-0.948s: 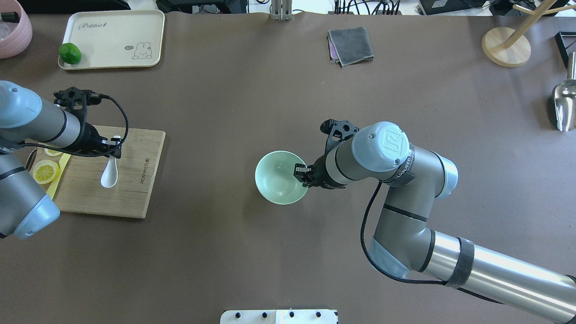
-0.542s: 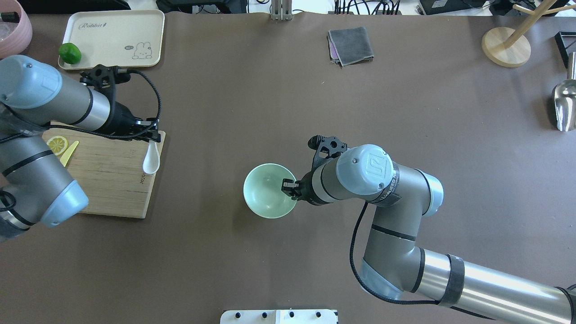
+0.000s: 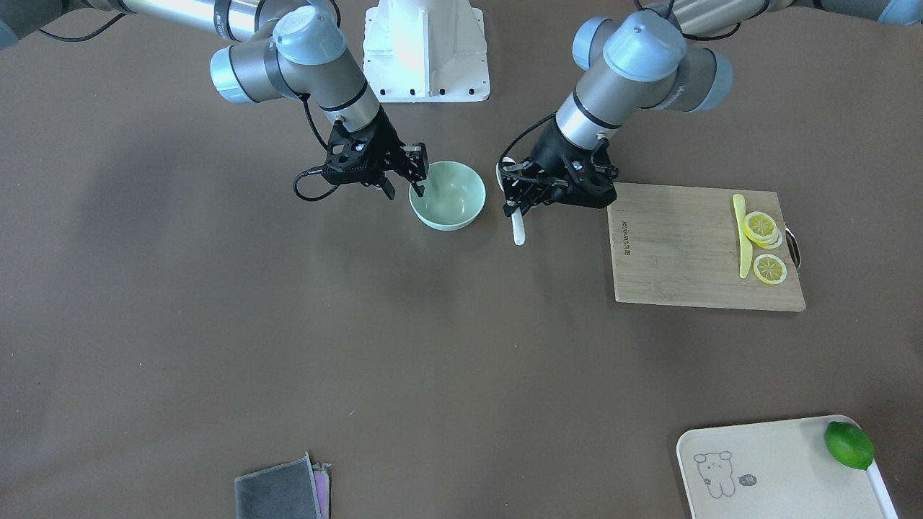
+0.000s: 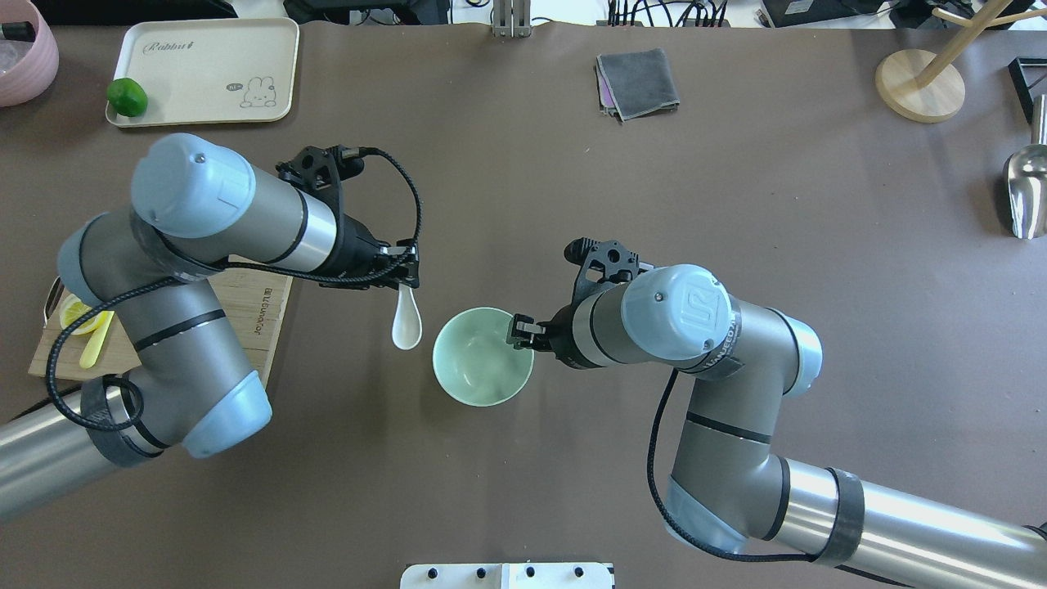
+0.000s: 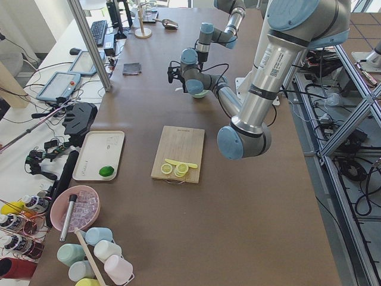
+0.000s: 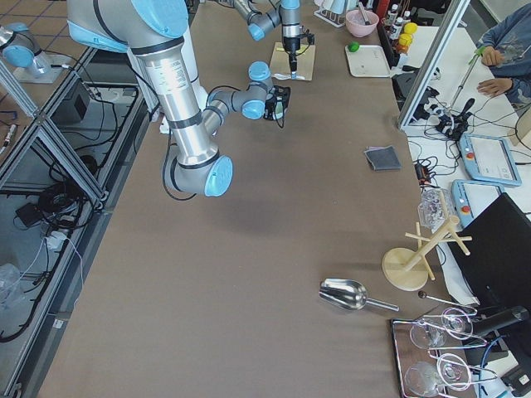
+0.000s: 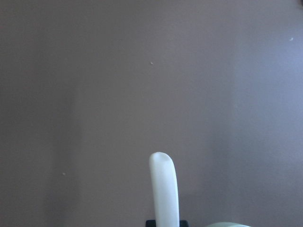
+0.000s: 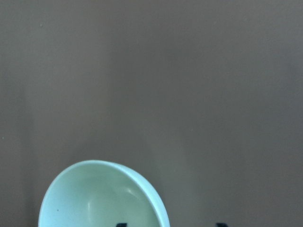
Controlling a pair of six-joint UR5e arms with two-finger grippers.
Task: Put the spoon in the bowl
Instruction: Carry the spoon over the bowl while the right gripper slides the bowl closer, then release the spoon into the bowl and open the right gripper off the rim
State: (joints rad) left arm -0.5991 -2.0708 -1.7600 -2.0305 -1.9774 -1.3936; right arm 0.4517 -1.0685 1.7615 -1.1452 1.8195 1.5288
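**While the bowl (image 4: 478,368) sits ready, the spoon (image 4: 406,323) is held just beside it**

Left gripper (image 4: 407,276) pinches the handle, spoon not inside yet. Right gripper's (image 4: 523,332) fingers (image 3: 417,173) straddle the rim, opening to let go of it. They no longer squeeze.

- The left arm (image 4: 237,209) is bent at the elbow, and the left gripper (image 4: 406,274) points down, clamped on the handle of the spoon (image 4: 406,323).
- The right arm (image 4: 679,319) is folded at the elbow, and the right gripper (image 4: 523,334) has its fingers apart, straddling the rim of the bowl (image 4: 458,384).
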